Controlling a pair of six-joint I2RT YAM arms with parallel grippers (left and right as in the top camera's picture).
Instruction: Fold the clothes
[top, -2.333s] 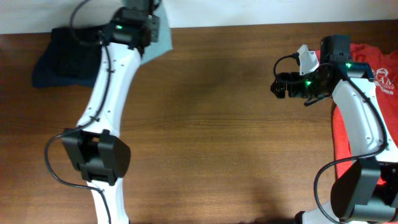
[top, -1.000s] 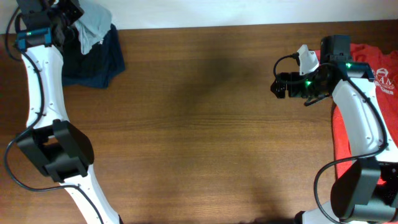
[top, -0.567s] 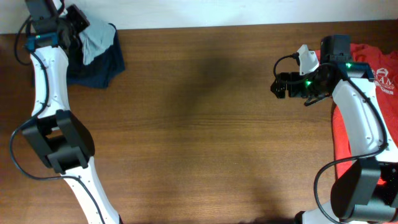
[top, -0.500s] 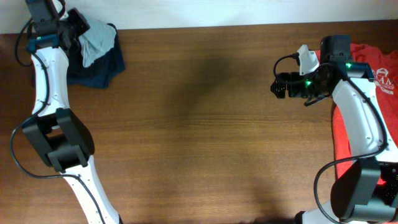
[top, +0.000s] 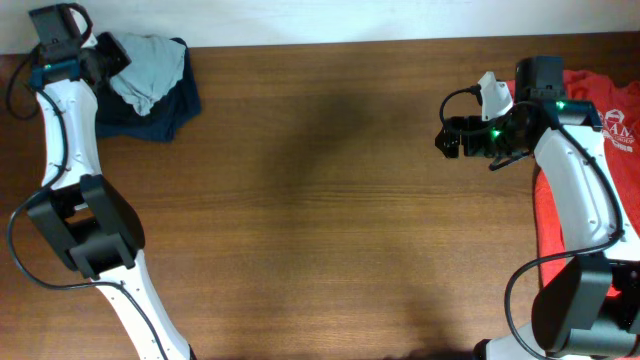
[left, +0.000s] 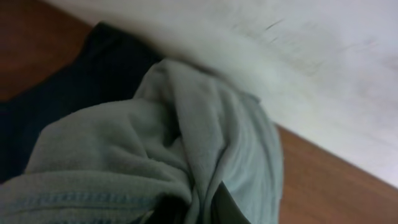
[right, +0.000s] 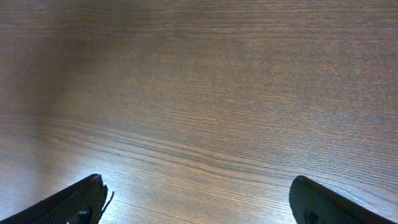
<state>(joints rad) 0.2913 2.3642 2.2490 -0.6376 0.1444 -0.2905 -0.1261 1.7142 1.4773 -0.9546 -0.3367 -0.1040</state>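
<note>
We see the pale blue-grey T-shirt (top: 148, 68) (left: 155, 143) crumpled into a soft, creased bunch at the far left corner of the table (top: 320, 200). It sits over a dark navy garment (top: 160, 110) (left: 93, 68) that spreads out beneath and beside it. At the right edge we see the coral-red T-shirt (top: 548, 220) lying spread out, only partly in view, with its white chest print (top: 620, 130) face up.

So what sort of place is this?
Probably a robotics lab bench, not a home: a left arm and right arm at a wooden table, with a pale blue-grey T-shirt and a coral-red T-shirt on it.
</note>
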